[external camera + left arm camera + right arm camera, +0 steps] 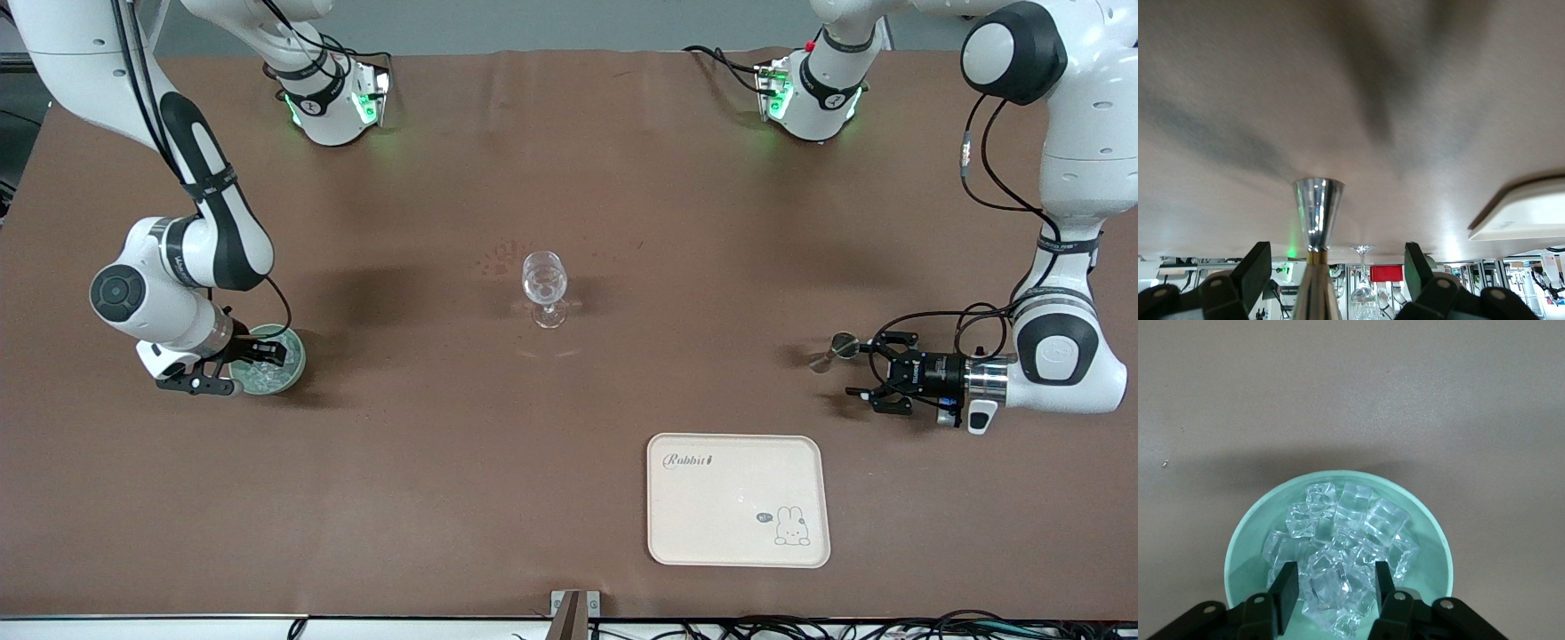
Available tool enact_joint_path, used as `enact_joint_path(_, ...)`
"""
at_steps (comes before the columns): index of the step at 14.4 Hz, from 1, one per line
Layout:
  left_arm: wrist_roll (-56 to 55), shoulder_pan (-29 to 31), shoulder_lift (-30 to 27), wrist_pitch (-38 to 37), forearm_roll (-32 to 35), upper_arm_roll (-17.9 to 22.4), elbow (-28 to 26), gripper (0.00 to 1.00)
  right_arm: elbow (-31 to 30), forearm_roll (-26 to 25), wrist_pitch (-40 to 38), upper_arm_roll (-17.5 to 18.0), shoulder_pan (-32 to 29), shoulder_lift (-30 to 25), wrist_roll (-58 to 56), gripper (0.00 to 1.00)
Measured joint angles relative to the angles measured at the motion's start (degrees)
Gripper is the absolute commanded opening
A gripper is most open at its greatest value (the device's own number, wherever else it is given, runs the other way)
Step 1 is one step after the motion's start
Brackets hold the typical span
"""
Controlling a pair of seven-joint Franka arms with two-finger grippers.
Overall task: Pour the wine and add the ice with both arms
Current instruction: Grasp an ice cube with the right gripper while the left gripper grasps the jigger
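Observation:
A pale green bowl [289, 366] of ice [267, 378] sits toward the right arm's end of the table. My right gripper [262, 360] is down in it. In the right wrist view the gripper [1333, 583] is open, its fingers [1286, 587] on either side of one ice cube [1331, 593] on top of the pile in the bowl [1245, 553]. The silvery jigger [837, 348] stands toward the left arm's end. My left gripper [869, 366] slants down beside it, open, with the jigger [1318, 210] just ahead of its fingertips [1255, 270]. The clear stemmed glass [544, 286] stands mid-table. I cannot make out any wine.
A cream tray [738, 500] with a rabbit print lies nearer the front camera than the glass, toward the left arm's end; its corner shows in the left wrist view [1525, 213]. The glass shows past the jigger there [1363, 287].

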Motion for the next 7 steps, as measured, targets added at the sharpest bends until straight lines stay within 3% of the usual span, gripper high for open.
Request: enact_joint_path(7,1.27,0.06,0.74,-4.97,-0.13,-0.81,-0.59,0.83,-0.01,0.00,-0.03,0.12,0.14,0.00,0.00,0.47)
